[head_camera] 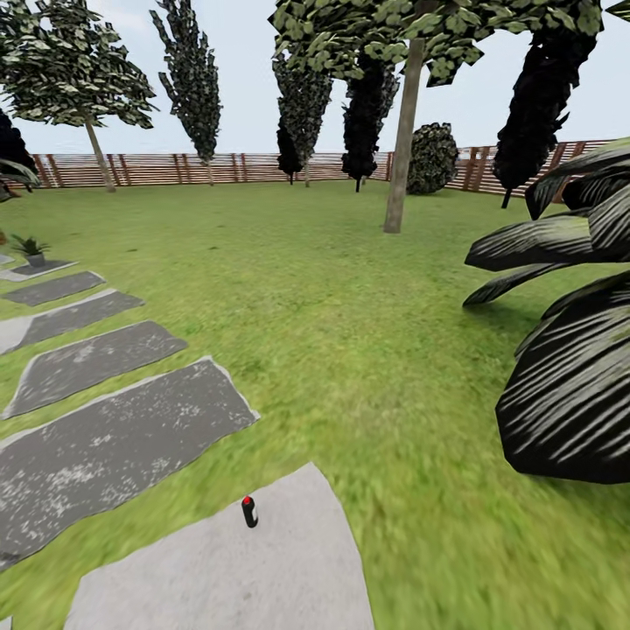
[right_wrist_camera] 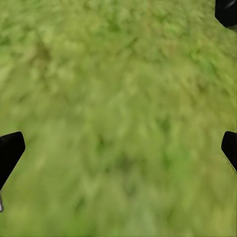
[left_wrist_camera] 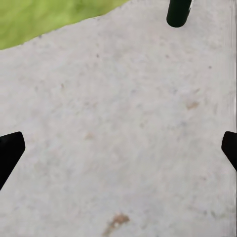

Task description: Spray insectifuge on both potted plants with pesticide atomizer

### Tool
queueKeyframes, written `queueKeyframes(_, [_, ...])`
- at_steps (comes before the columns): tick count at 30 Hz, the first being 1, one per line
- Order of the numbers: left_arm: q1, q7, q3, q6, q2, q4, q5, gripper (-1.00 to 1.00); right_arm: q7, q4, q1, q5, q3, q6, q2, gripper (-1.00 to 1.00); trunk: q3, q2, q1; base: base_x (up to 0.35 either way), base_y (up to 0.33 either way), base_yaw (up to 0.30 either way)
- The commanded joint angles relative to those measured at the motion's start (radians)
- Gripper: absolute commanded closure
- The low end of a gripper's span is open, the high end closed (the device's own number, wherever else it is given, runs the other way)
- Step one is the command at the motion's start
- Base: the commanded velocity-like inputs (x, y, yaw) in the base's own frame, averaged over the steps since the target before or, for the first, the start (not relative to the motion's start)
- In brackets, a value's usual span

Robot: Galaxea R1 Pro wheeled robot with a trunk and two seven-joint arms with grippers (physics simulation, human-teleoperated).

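Pesticide atomizer upright on near paving slab, potted plant far left.

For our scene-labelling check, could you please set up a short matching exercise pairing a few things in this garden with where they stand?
Things:
1. pesticide atomizer
2. potted plant
3. striped-leaf bush
4. wooden fence

Places:
A. at the head view's right edge
B. upright on the pale paved slab nearest the robot
C. along the lawn's far side
D. far left, by the farthest stepping stones

Pairs: 1-B, 2-D, 3-A, 4-C
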Motion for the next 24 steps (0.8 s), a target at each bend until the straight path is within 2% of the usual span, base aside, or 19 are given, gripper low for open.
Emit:
queueKeyframes(1, [0.0, 0.0, 0.001, -0.003, 0.0, 0.001, 0.002, -1.0, -0.002, 0.001, -0.001, 0.003, 0.001, -0.003, 0.0, -1.0, -0.001, 0.0, 0.0, 0.095, -0.104, 0.015])
queueKeyframes(6, [0.0, 0.0, 0.001, -0.003, 0.0, 0.002, 0.002, -1.0, -0.004, 0.001, -0.001, 0.046, 0.002, -0.003, 0.0, -1.0, -0.001, 0.0, 0.0, 0.028, -0.03, 0.004])
queueKeyframes(12, [0.0, 0.0, 0.001, -0.003, 0.0, 0.002, 0.003, -1.0, -0.005, 0.0, -0.001, 0.047, 0.001, -0.003, 0.0, -1.0, -0.001, 0.0, 0.0, 0.0, 0.0, 0.005])
queueKeyframes(18, [0.0, 0.0, 0.001, -0.003, 0.0, 0.001, 0.004, -1.0, -0.008, 0.0, -0.001, 0.047, 0.001, -0.003, 0.0, -1.0, -0.001, 0.0, 0.0, 0.014, 0.0, 0.267])
queueKeyframes(24, [0.0, 0.0, 0.001, -0.003, -0.001, 0.001, 0.004, -1.0, -0.008, 0.0, -0.001, 0.047, 0.001, -0.003, 0.0, -1.0, -0.001, 0.0, 0.0, 0.234, 0.0, 0.278])
